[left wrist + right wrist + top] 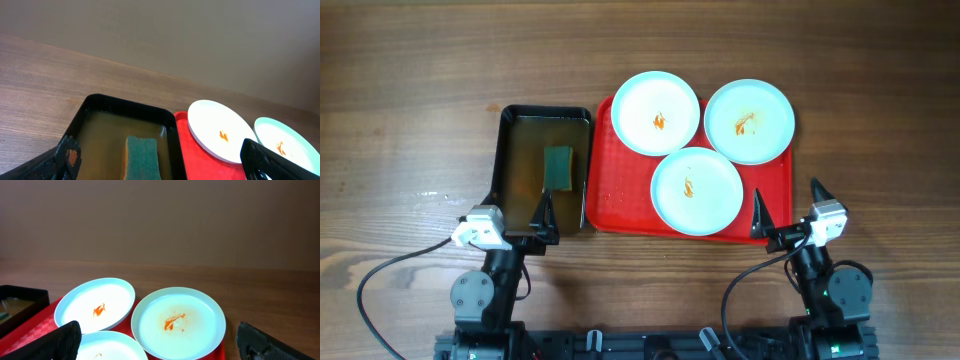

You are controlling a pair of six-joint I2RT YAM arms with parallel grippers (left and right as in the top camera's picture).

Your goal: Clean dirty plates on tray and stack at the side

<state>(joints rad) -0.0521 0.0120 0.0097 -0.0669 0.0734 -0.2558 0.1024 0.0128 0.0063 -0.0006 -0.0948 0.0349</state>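
While both arms wait at the near edge of the wooden table, three pale plates lie close together on the red tray. The left plate and the right plate sit at the far side of the tray. The front plate sits nearer the arms. Each plate has a small orange smear in its middle. Just left of the tray is a black tub of brown water, and a green sponge lies in it. The left gripper hangs over the near end of the tub, with its fingers wide apart and nothing in them. The right gripper is by the tray's near right corner, also spread wide and holding nothing.
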